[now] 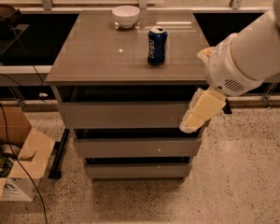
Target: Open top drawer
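Observation:
The top drawer (123,115) is the widest grey-brown front of three, just under the cabinet top, and it sits flush with no gap pulled out. Below it are a narrower front with a white speck (135,148) and the narrowest front (135,171). My gripper (196,115) is cream-coloured and hangs from the white arm at the right end of the top drawer, overlapping its right edge.
A blue Pepsi can (157,45) and a white bowl (126,16) stand on the cabinet top (102,50). An open cardboard box (14,157) and cables lie on the speckled floor at the left. A black shelf runs behind.

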Motion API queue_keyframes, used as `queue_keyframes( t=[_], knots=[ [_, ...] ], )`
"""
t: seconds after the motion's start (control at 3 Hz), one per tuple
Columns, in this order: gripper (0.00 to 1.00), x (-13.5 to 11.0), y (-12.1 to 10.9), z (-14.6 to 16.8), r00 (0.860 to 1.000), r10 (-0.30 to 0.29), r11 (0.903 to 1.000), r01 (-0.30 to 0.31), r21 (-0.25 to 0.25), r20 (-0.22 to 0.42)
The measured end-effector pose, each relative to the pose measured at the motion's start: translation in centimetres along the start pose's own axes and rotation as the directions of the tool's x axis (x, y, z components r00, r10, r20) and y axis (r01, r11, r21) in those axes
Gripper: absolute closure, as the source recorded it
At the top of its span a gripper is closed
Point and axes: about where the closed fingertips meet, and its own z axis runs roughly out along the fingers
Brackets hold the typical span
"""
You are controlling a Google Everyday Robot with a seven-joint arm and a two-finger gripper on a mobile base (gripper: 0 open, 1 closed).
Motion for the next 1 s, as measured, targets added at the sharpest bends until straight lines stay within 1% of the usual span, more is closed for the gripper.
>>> queue_keyframes(
  t=[0.33,0.67,1.0],
  knots=[
    [0.00,-0.1,0.0,0.3,1.000,-0.002,1.0000,0.002,0.006,0.006],
    [0.00,0.1,0.3,2.2,0.998,0.004,0.9999,-0.003,0.010,-0.068],
    [0.00,1.0,1.1,5.2,0.992,0.019,0.9998,-0.018,0.003,-0.122]
  ],
)
